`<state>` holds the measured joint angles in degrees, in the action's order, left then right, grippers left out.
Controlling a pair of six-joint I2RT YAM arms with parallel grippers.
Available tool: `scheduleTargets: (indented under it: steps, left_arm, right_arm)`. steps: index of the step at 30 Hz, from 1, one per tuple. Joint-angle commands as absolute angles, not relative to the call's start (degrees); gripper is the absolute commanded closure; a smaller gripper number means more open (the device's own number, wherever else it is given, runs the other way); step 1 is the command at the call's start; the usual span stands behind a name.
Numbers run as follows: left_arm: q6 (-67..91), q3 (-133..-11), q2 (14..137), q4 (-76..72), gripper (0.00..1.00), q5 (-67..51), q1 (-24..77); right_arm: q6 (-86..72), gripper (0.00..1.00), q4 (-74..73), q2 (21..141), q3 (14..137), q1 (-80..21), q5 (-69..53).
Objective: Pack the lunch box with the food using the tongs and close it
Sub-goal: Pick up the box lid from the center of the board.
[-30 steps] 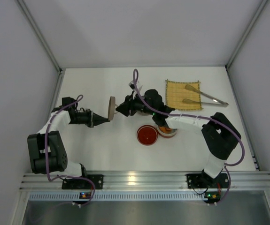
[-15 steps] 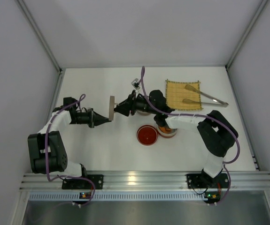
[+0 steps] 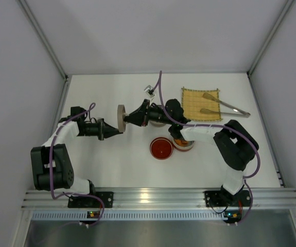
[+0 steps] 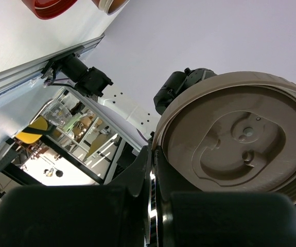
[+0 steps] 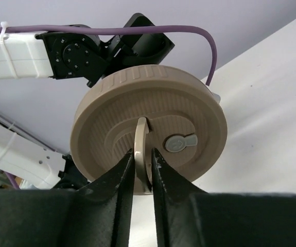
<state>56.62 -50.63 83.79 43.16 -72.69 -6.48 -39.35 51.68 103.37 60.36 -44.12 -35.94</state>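
The left gripper is clenching the rim of the tan round lid, holding it on edge in the air with its underside facing the left wrist camera. Opposite it, the right gripper is pinching the thin loop handle on the lid's ribbed top, one finger on each side of it. Both arms are therefore sharing the lid. This looks like a handover, so that the right arm ends up carrying the lid by its proper grip point.

Lower on the desk, to the right of the lid, a red dish is sitting just beside a white-rimmed tub. The tub is showing orange food inside and is lying partly under the right forearm. The sushi rolls are not making themselves out in any view. The tongs are resting on the yellow mat at the far right, well apart from both grippers. They seem set aside because closing the box is the step in hand.
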Motion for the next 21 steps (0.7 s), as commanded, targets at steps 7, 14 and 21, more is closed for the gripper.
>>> scheduleTargets:
  steps: [7,14,21]
  left_arm:
    - [54.3,-51.6,80.9,38.5,0.58,-76.5,-5.1]
    - [40.9,-57.3,79.9,39.9,0.02,-71.0,-7.9]
    - [12.8,-79.8,80.2,56.7,0.02,-43.1,-9.8]
  right_arm:
    - [-37.0,1.00,55.2,99.8,59.2,-42.9,-36.8]
    - [-17.8,1.00,26.6,88.2,59.6,-37.4,-38.3]
    - [8.4,1.00,-18.8,82.4,74.7,-33.8,-28.4]
